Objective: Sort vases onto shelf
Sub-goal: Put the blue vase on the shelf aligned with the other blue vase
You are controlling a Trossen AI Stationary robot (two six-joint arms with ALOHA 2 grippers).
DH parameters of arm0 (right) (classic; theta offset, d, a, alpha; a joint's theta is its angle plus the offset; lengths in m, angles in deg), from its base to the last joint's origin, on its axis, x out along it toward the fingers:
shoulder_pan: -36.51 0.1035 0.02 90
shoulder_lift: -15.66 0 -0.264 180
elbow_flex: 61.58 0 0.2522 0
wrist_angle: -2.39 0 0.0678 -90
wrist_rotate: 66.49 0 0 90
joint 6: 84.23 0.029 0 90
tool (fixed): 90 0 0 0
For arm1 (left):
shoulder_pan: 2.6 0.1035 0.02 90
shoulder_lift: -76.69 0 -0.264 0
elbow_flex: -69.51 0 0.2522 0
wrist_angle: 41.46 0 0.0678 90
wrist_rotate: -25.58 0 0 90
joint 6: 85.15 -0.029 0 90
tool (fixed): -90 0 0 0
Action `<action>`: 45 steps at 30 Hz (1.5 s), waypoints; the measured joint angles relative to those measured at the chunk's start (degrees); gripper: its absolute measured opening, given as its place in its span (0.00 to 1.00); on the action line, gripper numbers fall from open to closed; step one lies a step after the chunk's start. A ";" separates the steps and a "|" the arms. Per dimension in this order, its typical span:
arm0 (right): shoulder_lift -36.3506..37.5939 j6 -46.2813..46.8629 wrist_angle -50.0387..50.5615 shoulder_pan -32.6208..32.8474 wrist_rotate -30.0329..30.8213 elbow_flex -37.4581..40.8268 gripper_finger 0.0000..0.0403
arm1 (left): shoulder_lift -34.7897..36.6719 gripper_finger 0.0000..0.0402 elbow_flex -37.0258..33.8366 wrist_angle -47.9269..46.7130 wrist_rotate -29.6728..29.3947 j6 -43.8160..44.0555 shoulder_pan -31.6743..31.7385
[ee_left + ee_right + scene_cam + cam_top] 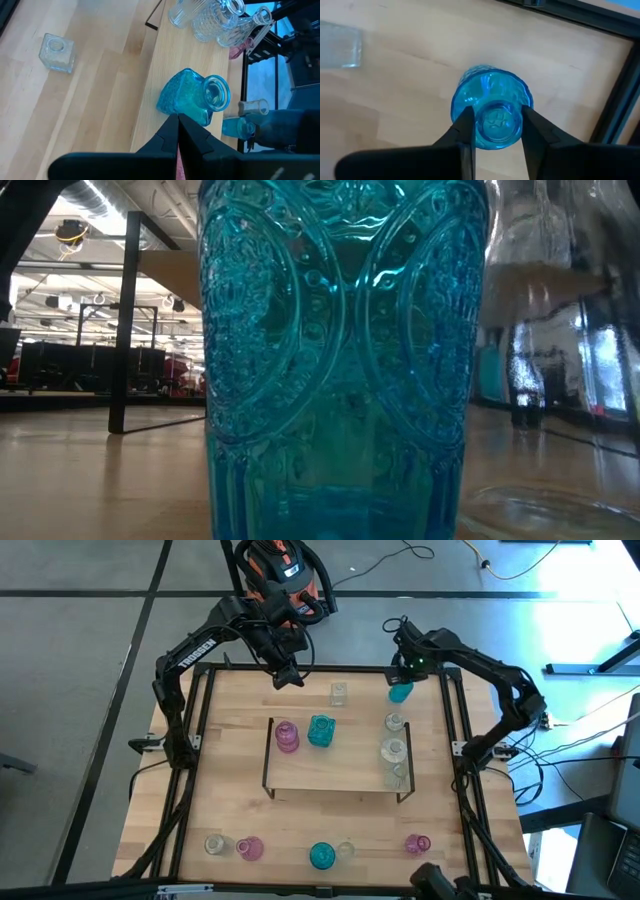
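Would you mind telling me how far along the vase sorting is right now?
Partly done. The shelf already holds a pink vase, a teal vase and three clear vases along its right end. In hand: the right gripper is closed on a blue vase at the table's far right corner. Left: a clear vase behind the shelf and five vases along the near edge. The left gripper hovers shut, empty.

I see a light-wood tabletop (230,780) in a black frame. At its middle stands a low wooden shelf (335,775) with dark end brackets. On the shelf are a pink vase (287,736), a teal vase (321,730), and clear vases (394,752) in a row at its right end. Directly on the tabletop, a clear vase (339,693) sits behind the shelf. Along the near edge stand a clear one (213,844), two pink (250,848), one teal (322,856) and another clear (345,850).
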 joint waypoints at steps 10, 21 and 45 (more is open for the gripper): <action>3.06 0.28 2.11 5.39 -2.43 -9.40 0.20 | 0.00 0.00 0.00 0.42 -0.02 -0.60 0.00; 3.15 -1.37 3.21 12.92 -13.90 -28.89 0.20 | 0.00 0.00 0.00 0.44 0.00 -0.57 0.00; -0.95 -7.76 -2.72 46.33 -10.76 -42.91 0.20 | 0.00 0.00 0.00 0.44 -0.04 0.63 0.00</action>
